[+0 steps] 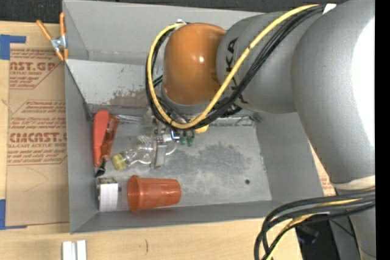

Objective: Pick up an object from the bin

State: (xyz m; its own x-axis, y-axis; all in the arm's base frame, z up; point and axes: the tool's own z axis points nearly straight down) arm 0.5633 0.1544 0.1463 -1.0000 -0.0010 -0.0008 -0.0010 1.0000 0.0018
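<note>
Camera view has the gripper (161, 144) low under the orange wrist cover (189, 70); whether it is apart or together I cannot tell. Just left of it lies a clear plastic piece with a yellow end (133, 157). Farther left sits a red tool (100, 137), then an orange cup (153, 192) on its side and a white roll (108, 195)

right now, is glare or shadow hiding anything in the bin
Camera view: a glare spot sits on the robot's glossy orange wrist cover; shade under it darkens the grey metal bin floor there; the clear glassy piece glints; the red-orange plastic cup lies evenly lit.
</note>
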